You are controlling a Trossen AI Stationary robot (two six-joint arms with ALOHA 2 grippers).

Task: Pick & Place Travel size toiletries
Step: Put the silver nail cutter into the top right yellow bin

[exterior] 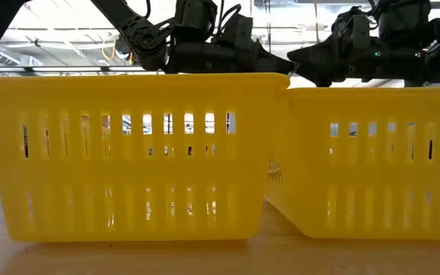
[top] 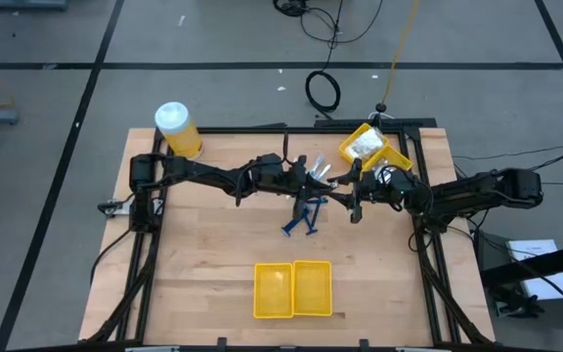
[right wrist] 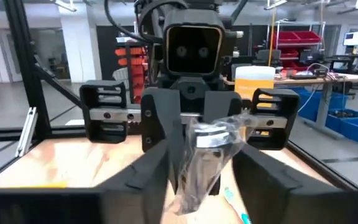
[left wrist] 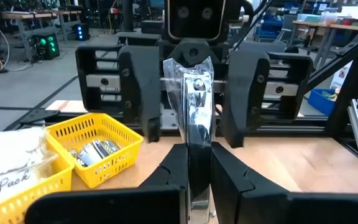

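Note:
A clear packet with a silvery piece inside (left wrist: 194,102) hangs in mid-air over the table's middle, seen small in the high view (top: 323,173). My left gripper (left wrist: 199,154) reaches in level from the table's left and is shut on it. My right gripper (right wrist: 207,171) faces it from the table's right, open, its two fingers (left wrist: 138,93) standing on either side of the packet's free end. Whether they touch the wrapper I cannot tell. Two dark blue razors (top: 301,217) lie on the wood just near of the grippers. My left gripper pinches the packet's near end (left wrist: 197,142) between its two fingers. The fingers come level from the table's left and lie along the packet. The packet sticks out past the fingertips toward my right gripper, lifted clear of the table.
Two small yellow baskets (top: 368,147) holding packets and silvery pieces stand at the far right, behind my right gripper. A pair of yellow bins (top: 292,289) stands near the front edge and fills the low view (exterior: 128,153). A yellow jar with a white lid (top: 177,129) stands at the far left.

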